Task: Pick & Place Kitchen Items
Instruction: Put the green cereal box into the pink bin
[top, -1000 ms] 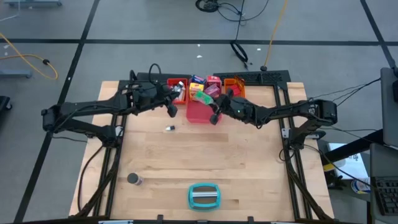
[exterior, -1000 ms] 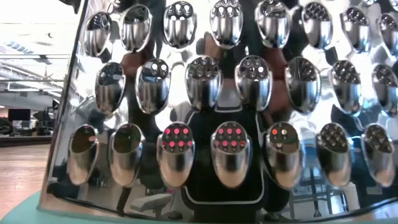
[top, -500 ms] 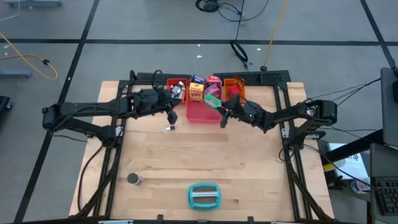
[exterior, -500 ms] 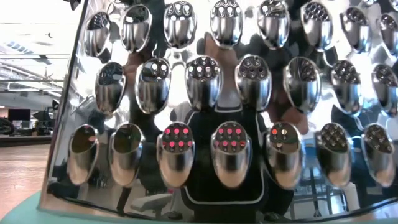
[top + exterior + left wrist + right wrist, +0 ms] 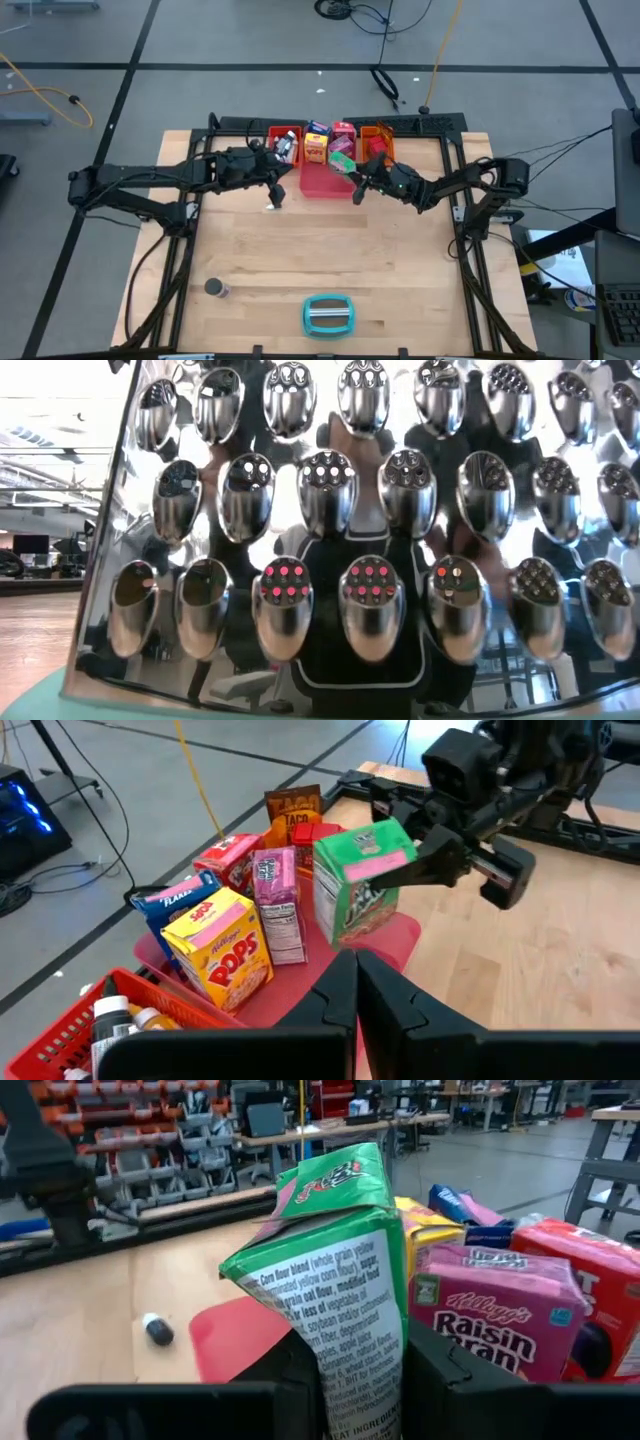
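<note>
Tabletop [image 5: 330, 250] holds a dark can [image 5: 214, 288] near the front left corner. Left gripper [image 5: 274, 192], fingers pressed together, hangs over a tiny white bottle [image 5: 270, 208]. Yellow box [image 5: 221, 946] and purple packet [image 5: 277, 901] stand in the pink tray [image 5: 318, 181]. Right gripper [image 5: 354, 180] pinches the green box [image 5: 335, 1265] above that tray.

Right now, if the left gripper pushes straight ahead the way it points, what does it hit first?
Probably the green box held by the right gripper; the left gripper is shut, though depth is unclear.
</note>
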Controlling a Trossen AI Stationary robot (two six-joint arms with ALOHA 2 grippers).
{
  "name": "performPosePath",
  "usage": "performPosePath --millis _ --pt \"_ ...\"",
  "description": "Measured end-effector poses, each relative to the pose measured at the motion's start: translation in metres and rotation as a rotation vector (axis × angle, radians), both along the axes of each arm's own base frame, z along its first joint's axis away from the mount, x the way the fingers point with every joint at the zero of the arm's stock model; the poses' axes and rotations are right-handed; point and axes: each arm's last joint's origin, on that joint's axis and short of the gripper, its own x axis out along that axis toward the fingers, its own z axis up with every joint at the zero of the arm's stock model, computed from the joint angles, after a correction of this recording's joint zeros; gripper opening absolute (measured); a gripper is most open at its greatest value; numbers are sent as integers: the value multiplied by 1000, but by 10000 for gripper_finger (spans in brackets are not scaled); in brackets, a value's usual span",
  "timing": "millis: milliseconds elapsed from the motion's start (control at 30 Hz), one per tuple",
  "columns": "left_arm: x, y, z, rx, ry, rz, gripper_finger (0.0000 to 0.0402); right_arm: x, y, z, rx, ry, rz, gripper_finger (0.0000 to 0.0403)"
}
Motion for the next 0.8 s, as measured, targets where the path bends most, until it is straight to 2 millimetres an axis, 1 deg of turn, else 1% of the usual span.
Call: performPosePath --millis 167,367,533,800 --pt "0 -3 -2 -3 17 -13 3 1 -6 -11 22 -9 -20 76" --pt "0 -5 -2 -4 21 -18 3 2 -10 -19 30 -20 -32 78" --pt "0 -5 -2 -3 21 -18 3 3 -10 -25 39 2 -32 99" --pt "0 -5 -2 -2 21 -16 3 3 -10 -24 29 -12 -33 153"
